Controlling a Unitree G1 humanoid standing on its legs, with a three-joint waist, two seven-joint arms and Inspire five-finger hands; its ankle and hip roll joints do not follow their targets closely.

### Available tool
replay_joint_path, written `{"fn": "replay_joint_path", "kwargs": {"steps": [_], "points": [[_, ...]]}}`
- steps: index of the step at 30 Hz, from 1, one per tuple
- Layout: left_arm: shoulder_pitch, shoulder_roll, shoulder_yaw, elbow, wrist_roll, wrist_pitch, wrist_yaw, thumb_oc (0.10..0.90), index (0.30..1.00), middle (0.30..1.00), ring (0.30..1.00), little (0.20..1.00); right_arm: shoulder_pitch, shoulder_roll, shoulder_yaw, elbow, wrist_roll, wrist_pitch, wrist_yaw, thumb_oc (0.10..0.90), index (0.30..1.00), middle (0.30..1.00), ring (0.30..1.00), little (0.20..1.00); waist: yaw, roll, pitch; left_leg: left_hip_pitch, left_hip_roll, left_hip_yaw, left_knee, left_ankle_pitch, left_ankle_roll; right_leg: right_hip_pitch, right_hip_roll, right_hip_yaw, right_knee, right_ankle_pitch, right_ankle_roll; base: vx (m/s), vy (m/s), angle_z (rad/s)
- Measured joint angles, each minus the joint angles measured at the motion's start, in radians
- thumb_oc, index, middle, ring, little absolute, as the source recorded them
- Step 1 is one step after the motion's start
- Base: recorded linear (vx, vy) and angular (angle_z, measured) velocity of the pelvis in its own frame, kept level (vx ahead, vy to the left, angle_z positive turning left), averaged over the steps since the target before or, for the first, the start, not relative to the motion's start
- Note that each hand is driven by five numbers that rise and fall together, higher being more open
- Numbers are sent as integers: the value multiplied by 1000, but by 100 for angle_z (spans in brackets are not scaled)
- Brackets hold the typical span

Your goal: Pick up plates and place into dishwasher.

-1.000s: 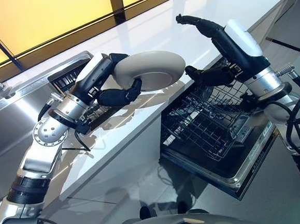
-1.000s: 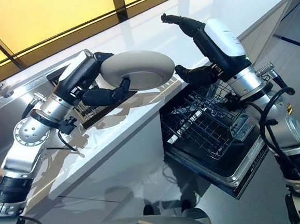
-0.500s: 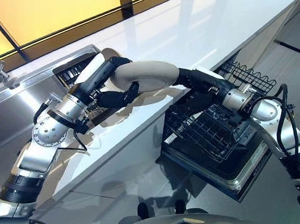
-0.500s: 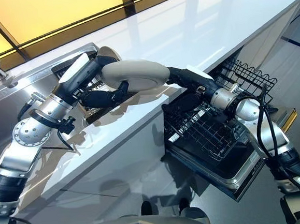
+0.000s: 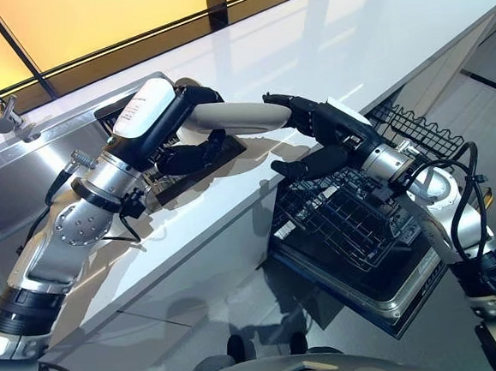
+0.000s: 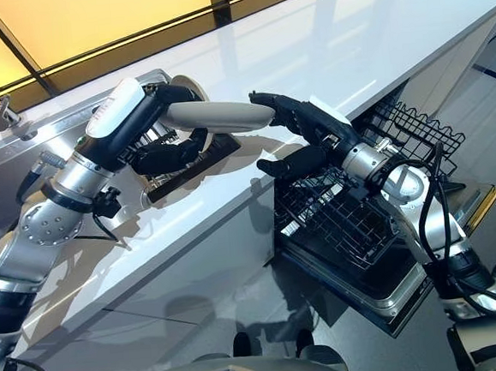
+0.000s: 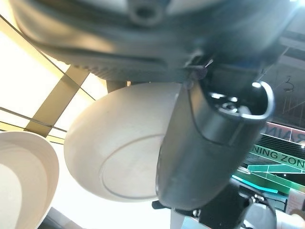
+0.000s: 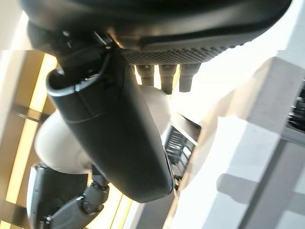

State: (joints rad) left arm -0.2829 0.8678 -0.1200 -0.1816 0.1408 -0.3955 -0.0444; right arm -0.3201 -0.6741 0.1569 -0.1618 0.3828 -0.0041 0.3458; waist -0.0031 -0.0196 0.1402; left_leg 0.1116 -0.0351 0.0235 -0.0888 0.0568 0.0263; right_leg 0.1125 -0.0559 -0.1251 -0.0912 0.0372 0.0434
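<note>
Between the two dark hands, above the glossy white worktop (image 5: pixel 365 30), hangs the round beige ceramic plate (image 5: pixel 230 116), clamped at one rim by the curled left hand (image 5: pixel 188 130) and now met at the opposite rim by the right hand (image 5: pixel 313 133), fingers over the top and thumb beneath, spread rather than closed. Swung down and in from its raised pose a second ago, so a hand-over looks under way. Below the right hand waits the black wire dishwasher rack (image 5: pixel 353 216), pulled out and ready.
</note>
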Motion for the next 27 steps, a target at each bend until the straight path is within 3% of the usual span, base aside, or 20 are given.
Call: {"fn": "replay_joint_path", "kwargs": {"steps": [6, 10, 13, 17, 18, 22, 27], "points": [[-2, -14, 0, 0, 0, 2, -1, 100, 300, 300, 300, 200, -7, 45, -1, -11, 9, -96, -55, 800, 900, 900, 900, 900, 3, 1, 0, 1, 0, -1, 0, 0, 0, 2, 0, 0, 0, 0, 0, 0, 0, 0], [-2, -30, 0, 0, 0, 6, -4, 100, 300, 300, 300, 200, -18, 51, -8, -48, -68, -156, -81, 800, 900, 900, 900, 900, 2, 2, 1, 4, -1, -2, 0, 0, 0, 5, 0, 0, 0, 0, 0, -23, 1, 0], [-5, -31, 1, -2, -1, 33, -22, 100, 300, 300, 300, 200, -47, 36, -24, -60, -181, -184, -80, 800, 900, 900, 900, 900, 2, 7, 4, 4, -1, -4, 0, 1, 0, 6, -1, 0, 0, 0, 0, -16, 0, 0], [-6, -31, 1, -2, -1, 43, -32, 100, 300, 300, 300, 200, -65, -29, -32, -76, -222, -189, -29, 800, 900, 900, 900, 900, 1, 9, 5, 2, -1, -15, 0, 3, -1, 8, 0, -1, 0, -1, 0, -13, -10, 6], [-6, -32, 0, -2, -1, 43, -34, 100, 300, 300, 300, 200, -67, -35, -31, -82, -225, -184, -4, 100, 300, 300, 300, 200, 0, 9, 6, 1, -1, -20, 0, 3, -1, 10, 1, -2, 0, -1, 0, -49, -16, 11], [-13, -32, 0, -2, -2, 41, -45, 100, 300, 300, 300, 200, -80, -68, -20, -96, -225, -132, 87, 100, 300, 300, 300, 200, -1, 10, 6, -2, -2, -40, 0, 8, -2, 16, 1, -2, 0, -2, 2, -17, -15, 14], [-12, -29, -3, 5, 0, -4, -44, 100, 300, 300, 300, 200, -118, -75, 9, -89, -228, -94, 94, 100, 300, 300, 300, 200, 1, 10, 6, -6, -3, -55, 0, 15, -4, 20, 1, -1, 0, -3, 3, -2, -7, 10]]}}
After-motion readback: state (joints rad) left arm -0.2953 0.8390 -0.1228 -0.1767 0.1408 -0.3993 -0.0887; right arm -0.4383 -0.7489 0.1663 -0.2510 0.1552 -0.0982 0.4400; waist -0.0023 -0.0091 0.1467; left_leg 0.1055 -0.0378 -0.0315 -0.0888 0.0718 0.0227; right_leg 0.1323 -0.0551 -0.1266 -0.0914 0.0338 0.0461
